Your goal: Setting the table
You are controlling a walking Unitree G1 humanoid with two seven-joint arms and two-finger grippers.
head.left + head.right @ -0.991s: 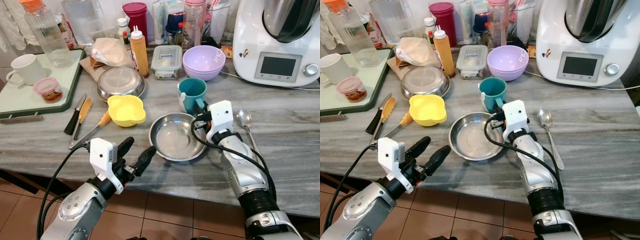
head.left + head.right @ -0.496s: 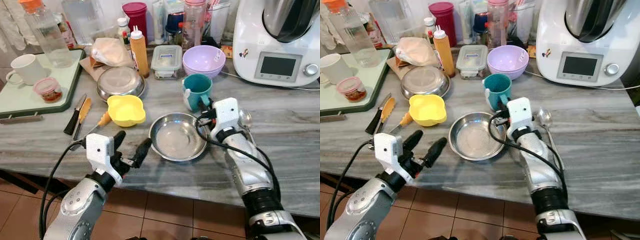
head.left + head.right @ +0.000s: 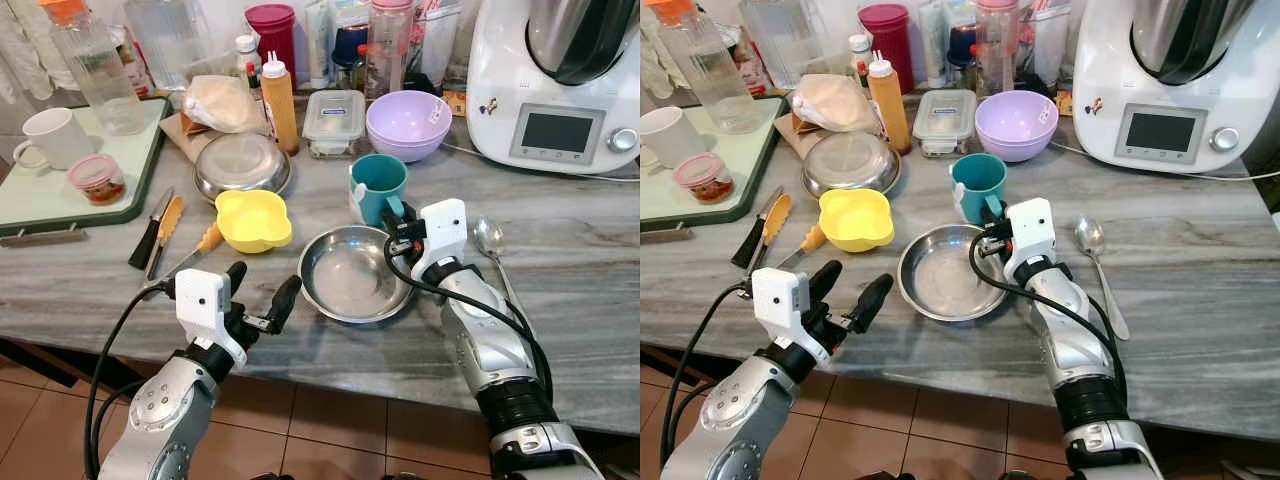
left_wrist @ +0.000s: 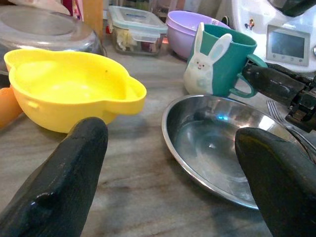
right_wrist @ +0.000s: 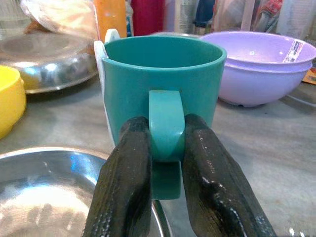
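While right gripper (image 5: 165,163) pinches teal mug (image 5: 163,79), left wrist view shows its bunny.

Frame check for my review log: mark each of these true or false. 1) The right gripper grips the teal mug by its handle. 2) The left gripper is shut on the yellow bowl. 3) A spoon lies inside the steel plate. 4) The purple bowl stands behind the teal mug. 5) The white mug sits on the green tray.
1) True: the right gripper clamps the teal mug by its handle.
2) False: the left gripper is open, short of the yellow bowl.
3) False: the spoon lies on the counter, beside the steel plate.
4) True: the purple bowl.
5) True: the white mug, the green tray.
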